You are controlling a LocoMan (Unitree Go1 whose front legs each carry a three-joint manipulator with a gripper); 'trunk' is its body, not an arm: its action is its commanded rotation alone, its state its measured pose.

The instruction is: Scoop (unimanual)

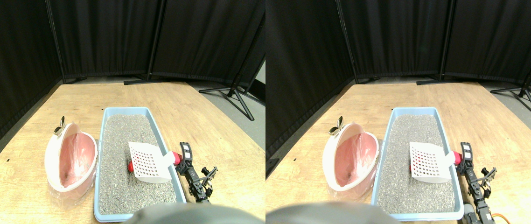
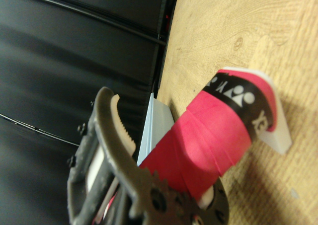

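Note:
A white slotted scoop (image 1: 149, 163) rests tilted on the grey litter (image 1: 125, 135) in the blue litter tray (image 1: 125, 110). Its red-wrapped handle (image 1: 176, 158) crosses the tray's right rim. My right gripper (image 1: 183, 158) stands just outside that rim, open around the handle. A small red object (image 1: 131, 167) lies in the litter, partly hidden behind the scoop's left edge. In the wrist view the red handle (image 2: 213, 140) with its black band runs out from the jaw's base to its white tip (image 2: 278, 130); the dark jaw stands beside it.
A pink and white bin (image 1: 72, 158) with a clear liner and a clip (image 1: 60, 126) lies left of the tray. Everything rests on a wooden platform (image 1: 191, 116). Black curtain panels close the back, with stand legs (image 1: 233, 93) at the right.

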